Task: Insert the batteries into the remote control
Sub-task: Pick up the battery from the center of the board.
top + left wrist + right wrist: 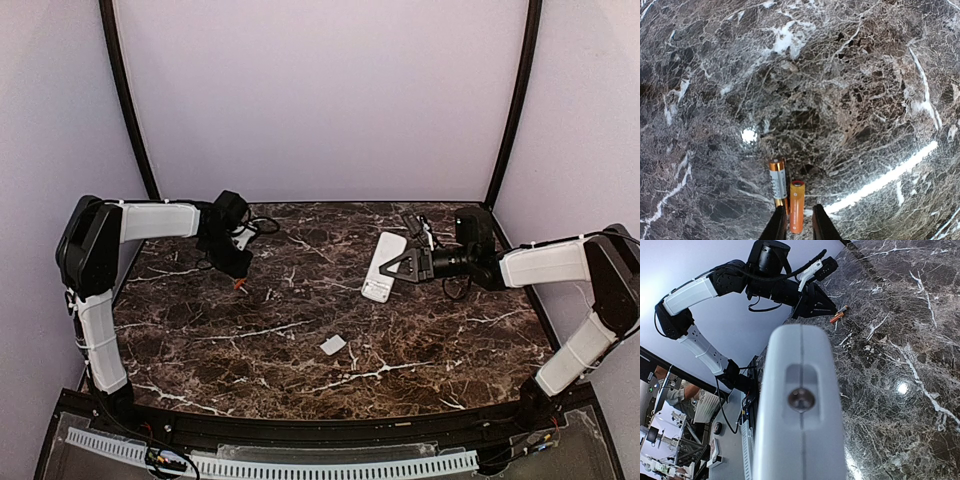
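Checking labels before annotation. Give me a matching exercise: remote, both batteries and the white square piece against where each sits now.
Things:
1 remote control
2 orange battery
3 labelled battery
4 white square piece

Places:
A loose on the table, near the front middle
B between the jaws of the left claw
C gripped by the right claw
D lying alongside the other battery, outside the jaws

Pairs: 1-C, 2-B, 3-D, 4-A
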